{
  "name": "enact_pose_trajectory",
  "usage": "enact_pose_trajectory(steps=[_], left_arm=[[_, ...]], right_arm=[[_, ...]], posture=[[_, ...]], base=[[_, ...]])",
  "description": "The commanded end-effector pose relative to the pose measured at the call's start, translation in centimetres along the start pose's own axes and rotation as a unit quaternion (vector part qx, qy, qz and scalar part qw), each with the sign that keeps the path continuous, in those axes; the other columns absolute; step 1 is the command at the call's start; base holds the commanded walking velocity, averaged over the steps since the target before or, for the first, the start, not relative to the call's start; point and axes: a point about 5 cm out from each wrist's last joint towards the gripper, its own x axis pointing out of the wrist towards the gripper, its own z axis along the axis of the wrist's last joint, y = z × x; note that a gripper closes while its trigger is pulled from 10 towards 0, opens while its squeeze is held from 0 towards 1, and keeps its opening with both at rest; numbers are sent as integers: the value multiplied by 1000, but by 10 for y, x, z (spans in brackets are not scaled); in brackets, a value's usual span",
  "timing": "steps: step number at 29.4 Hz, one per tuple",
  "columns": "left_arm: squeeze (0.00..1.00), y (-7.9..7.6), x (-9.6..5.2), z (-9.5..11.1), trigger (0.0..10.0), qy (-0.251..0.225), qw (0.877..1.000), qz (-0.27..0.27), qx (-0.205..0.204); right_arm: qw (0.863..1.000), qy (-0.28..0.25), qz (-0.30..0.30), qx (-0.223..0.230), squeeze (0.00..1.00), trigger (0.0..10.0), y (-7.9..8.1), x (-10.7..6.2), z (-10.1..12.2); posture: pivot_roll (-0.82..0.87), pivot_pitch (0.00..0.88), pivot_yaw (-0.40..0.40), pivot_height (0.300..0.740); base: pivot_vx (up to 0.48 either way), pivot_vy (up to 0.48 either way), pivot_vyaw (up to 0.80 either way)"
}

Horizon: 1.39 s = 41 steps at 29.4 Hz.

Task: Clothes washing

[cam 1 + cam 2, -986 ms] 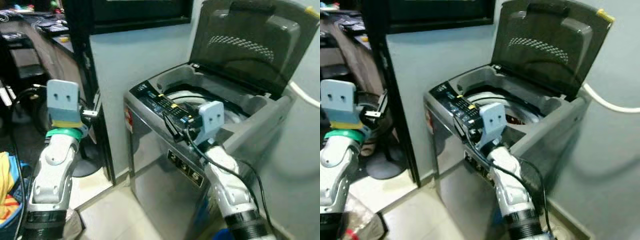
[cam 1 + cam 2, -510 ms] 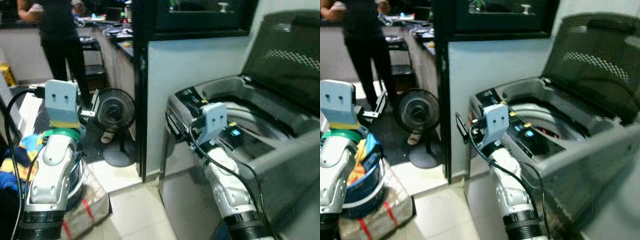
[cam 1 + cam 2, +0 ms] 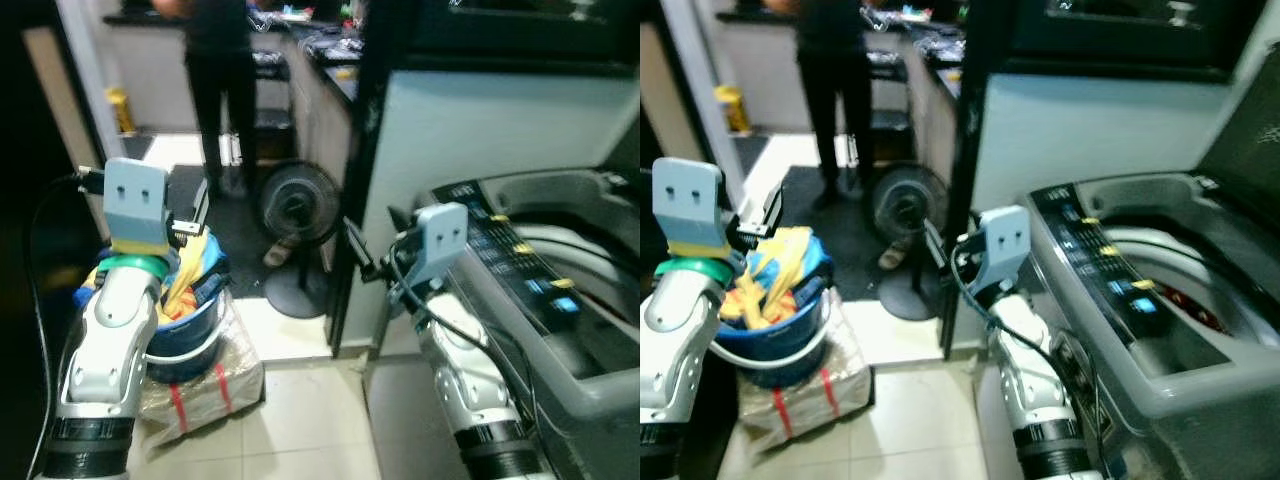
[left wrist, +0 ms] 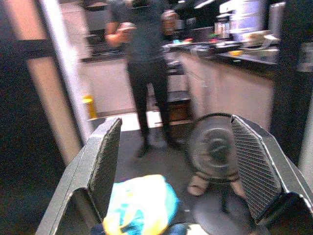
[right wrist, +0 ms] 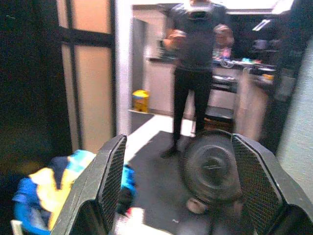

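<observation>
Swinging left since before, the camera now shows a blue laundry basket [image 3: 770, 335] (clothes heaped inside) left of the washing machine [image 3: 1160, 330]; left gripper [image 4: 178, 169] and right gripper [image 5: 181, 178] gape wide, holding nothing.

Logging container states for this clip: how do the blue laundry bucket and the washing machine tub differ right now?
The blue bucket sits low on the floor atop a plastic-wrapped bundle; the washing machine stands tall against the wall. The bucket is heaped with yellow and blue clothes; the machine's drum looks mostly bare, something reddish inside. Both are open-topped.
</observation>
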Motion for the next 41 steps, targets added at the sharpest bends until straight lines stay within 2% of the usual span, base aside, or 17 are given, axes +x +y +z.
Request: enact_pose_trajectory(steps=[1, 10, 21, 27, 35, 41], left_arm=[[0, -6, -1, 0, 10000, -3, 1000, -7, 4], [0, -6, 0, 0, 10000, -4, 1000, -9, 4], [0, -7, 1, 1, 10000, -5, 1000, -10, 6], [0, -6, 1, 1, 10000, -5, 1000, -10, 6], [0, -6, 1, 1, 10000, -5, 1000, -10, 6], [0, -7, 1, 0, 10000, -4, 1000, -11, 5]], right_arm=[[1000, 3, -5, 2, 0, 10000, -2, -5, -2], [1000, 7, -4, -6, 0, 10000, 0, -5, -4], [1000, 6, -4, -5, 0, 10000, 1, -4, -4], [1000, 8, 4, -2, 0, 10000, 3, -4, -5], [1000, 9, 8, -3, 0, 10000, 5, -5, -6], [1000, 11, 1, 1, 0, 10000, 4, -5, -7]], posture=[[35, 0, -13, 740], [37, 0, -11, 740], [35, 0, -8, 740], [36, 0, -10, 740], [36, 0, -10, 740], [35, 0, -11, 740]], base=[[480, 0, 0], [480, 0, 0], [480, 0, 786], [480, 0, 0], [480, 0, 763], [480, 0, 0]])
